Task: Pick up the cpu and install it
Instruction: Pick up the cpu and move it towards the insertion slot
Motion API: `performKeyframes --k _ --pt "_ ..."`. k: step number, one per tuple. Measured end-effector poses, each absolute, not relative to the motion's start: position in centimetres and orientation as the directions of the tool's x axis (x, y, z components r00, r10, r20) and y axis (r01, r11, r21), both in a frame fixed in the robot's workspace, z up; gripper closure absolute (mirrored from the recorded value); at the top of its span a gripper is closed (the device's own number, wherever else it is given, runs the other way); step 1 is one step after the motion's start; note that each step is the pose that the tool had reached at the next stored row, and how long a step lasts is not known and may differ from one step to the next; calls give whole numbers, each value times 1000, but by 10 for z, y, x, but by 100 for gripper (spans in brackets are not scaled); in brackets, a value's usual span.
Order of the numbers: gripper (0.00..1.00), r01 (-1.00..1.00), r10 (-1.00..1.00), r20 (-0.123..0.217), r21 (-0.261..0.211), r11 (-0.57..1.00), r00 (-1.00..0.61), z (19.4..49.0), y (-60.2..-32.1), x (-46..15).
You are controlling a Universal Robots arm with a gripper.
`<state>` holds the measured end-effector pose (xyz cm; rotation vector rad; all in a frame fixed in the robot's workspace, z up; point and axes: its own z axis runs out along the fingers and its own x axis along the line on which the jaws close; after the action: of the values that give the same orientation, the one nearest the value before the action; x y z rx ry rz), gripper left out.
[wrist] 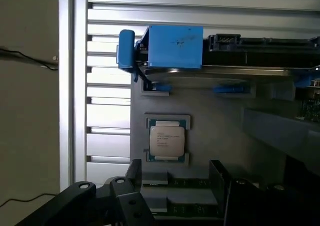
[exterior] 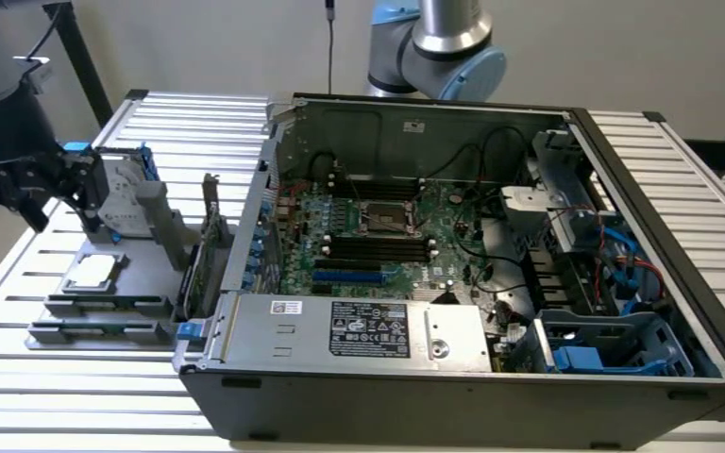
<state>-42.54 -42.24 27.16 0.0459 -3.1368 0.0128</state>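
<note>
A slatted aluminium table [exterior: 86, 396] before a plain pale wall carries an open computer case [exterior: 463, 401], laid on its side with the cover off, presumably so the processor socket [exterior: 395, 217] faces upward. Just beside it, on the exterior view's left, a grey tray [wrist: 220, 126] keeps the parts apart, likely for reaching each from above. The hand [wrist: 177, 198] hangs over the tray, spread wide and empty, near the cpu [wrist: 167, 140], which lies flat in its recess.

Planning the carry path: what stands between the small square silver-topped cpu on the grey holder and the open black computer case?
In the exterior view, a thin dark card stands on edge between the cpu and the case.
</note>
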Motion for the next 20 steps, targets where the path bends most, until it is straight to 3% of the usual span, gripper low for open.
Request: performKeyframes --k 20 --pt "35 -48 -48 10 -8 999 -999 236 -423 -424"
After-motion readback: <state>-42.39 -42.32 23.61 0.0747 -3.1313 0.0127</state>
